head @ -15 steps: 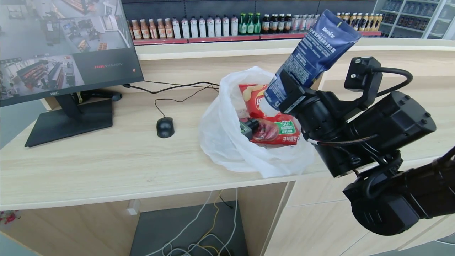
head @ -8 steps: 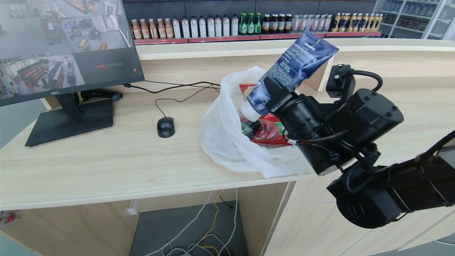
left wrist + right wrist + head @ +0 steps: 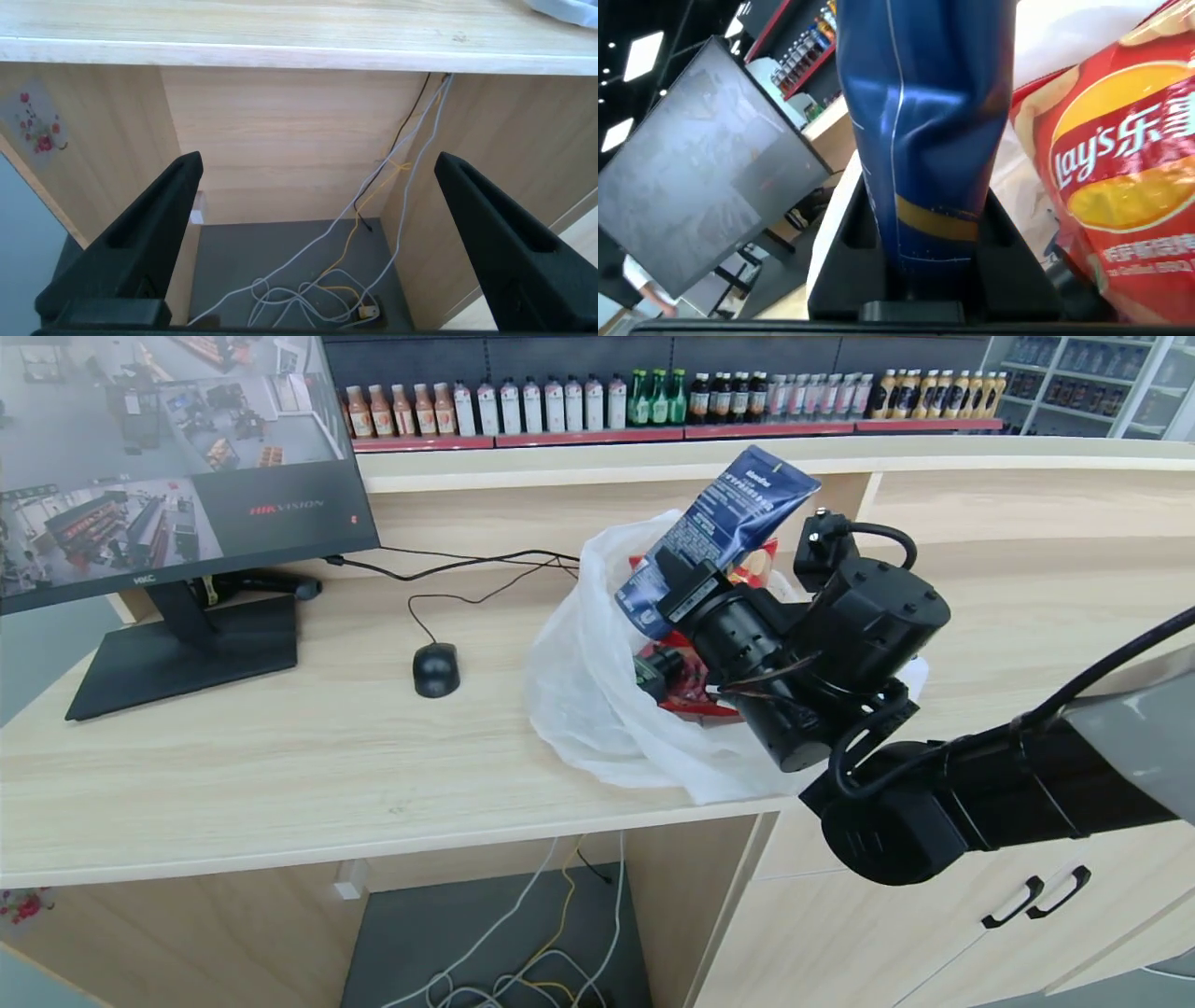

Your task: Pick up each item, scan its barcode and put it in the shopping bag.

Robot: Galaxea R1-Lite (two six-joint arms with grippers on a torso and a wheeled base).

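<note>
In shopping bag (image 3: 583, 700), chip packet (image 3: 1120, 177); blue tube (image 3: 724, 527) above.

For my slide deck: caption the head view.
Right pincer holds a blue tube at the mouth of the white shopping bag.

Counter (image 3: 280, 775), light wood.
Monitor (image 3: 168, 457) stood left; mouse (image 3: 436, 669) at centre, cable (image 3: 409, 609) running back; bag (image 3: 583, 700) right of mouse, apart.

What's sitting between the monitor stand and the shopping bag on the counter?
Head view: just a black mouse on bare counter, nearer the shopping bag than the monitor stand.
</note>
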